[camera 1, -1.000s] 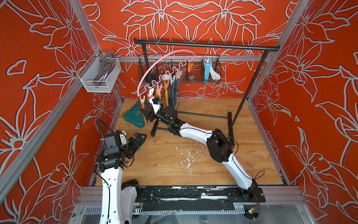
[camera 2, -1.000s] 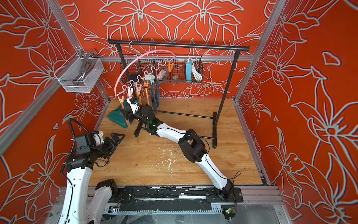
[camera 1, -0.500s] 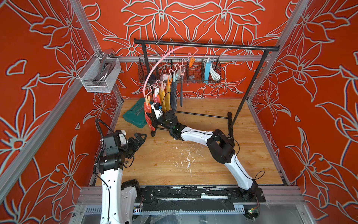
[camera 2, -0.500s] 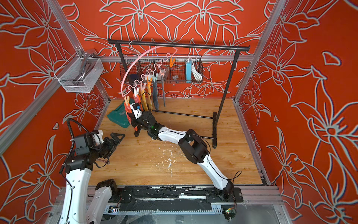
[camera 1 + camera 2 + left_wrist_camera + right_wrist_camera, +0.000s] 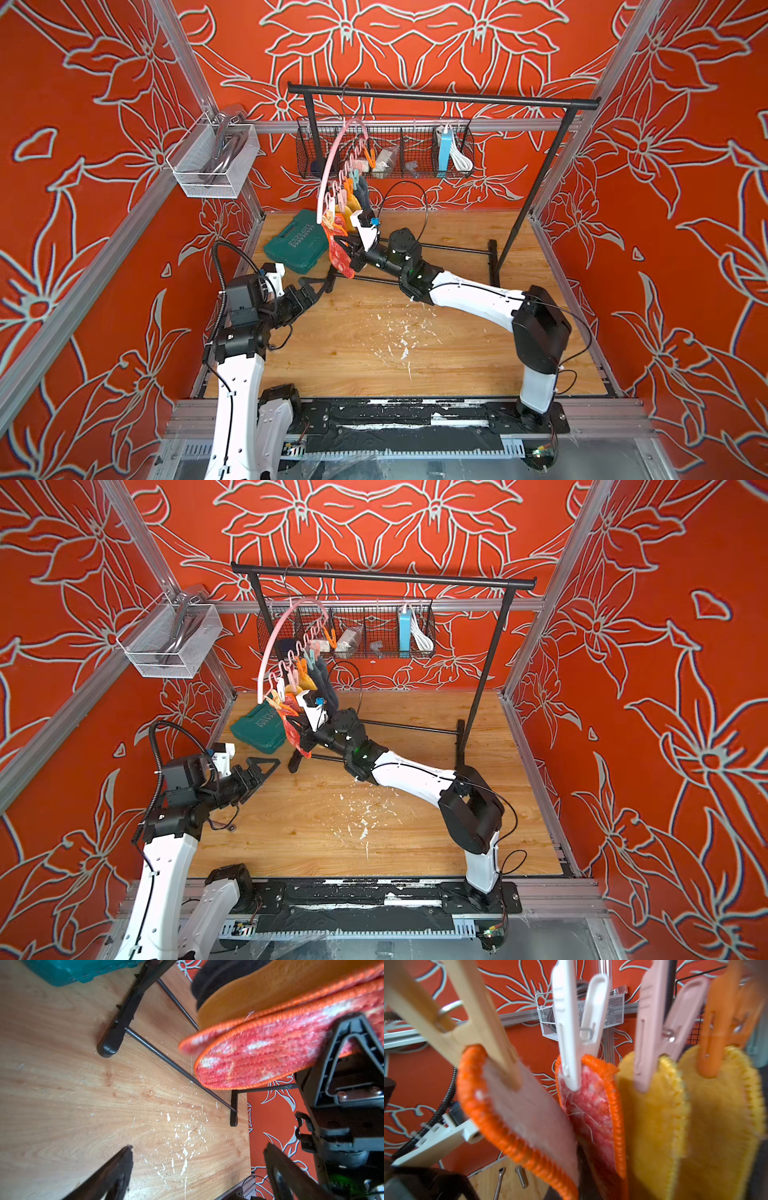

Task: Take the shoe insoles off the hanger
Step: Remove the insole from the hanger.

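Note:
The pink hanger (image 5: 332, 166) hangs by its hook from the black rack, turned nearly edge-on in both top views (image 5: 274, 646). Pegs hold the shoe insoles (image 5: 338, 249) below it in a row: two red-white ones (image 5: 591, 1109), two mustard ones (image 5: 720, 1115) and dark grey ones (image 5: 362, 191) behind. My right gripper (image 5: 351, 255) is shut on the lower part of the front red insole (image 5: 259, 1053); one finger (image 5: 349, 1043) lies across its face. My left gripper (image 5: 316, 286) is open and empty (image 5: 198, 1147), well above the floor just in front of the insoles.
The black garment rack (image 5: 440, 97) spans the back, its foot bars (image 5: 176, 1064) on the wooden floor. A wire basket (image 5: 386, 149) hangs behind the hanger. A green tool case (image 5: 297, 241) lies at back left. A white mesh basket (image 5: 212, 162) sticks out from the left wall.
My right gripper has shut on the red insole and drawn it forward. The hanger has swung round from broadside to nearly edge-on. The left arm has barely moved.

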{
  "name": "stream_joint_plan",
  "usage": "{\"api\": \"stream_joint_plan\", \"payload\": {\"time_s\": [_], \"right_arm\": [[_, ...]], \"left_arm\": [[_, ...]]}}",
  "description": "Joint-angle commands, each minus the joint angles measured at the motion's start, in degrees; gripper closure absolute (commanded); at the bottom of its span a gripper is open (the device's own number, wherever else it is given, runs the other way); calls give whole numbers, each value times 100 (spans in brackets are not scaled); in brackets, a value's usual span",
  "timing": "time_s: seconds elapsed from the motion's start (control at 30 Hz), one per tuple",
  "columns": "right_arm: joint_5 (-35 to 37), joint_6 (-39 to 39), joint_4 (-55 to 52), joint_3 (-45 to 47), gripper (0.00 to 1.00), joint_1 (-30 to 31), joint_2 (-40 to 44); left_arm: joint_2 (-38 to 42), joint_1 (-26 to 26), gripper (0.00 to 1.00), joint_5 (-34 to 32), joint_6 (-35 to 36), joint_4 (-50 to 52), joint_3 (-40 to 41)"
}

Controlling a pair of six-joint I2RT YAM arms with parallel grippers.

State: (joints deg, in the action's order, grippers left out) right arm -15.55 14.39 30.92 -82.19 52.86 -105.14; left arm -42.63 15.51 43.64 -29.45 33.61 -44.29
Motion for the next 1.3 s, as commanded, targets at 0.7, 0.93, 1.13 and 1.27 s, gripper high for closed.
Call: {"api": "stream_joint_plan", "payload": {"time_s": [0.7,0.93,1.13,1.27], "right_arm": [[-2567,460,-1877,361,100,-363,1379],[-2881,1197,-1349,477,100,-399,1345],[-2985,1813,-882,538,100,-397,1238],[-2987,2080,-725,529,100,-408,1185]], "left_arm": [[188,-1703,18,830,863,-2147,226],[-16,-1950,27,1501,754,-2645,451],[-26,-2109,52,1566,902,-2616,457],[-53,-2112,97,1580,1090,-2333,327]]}}
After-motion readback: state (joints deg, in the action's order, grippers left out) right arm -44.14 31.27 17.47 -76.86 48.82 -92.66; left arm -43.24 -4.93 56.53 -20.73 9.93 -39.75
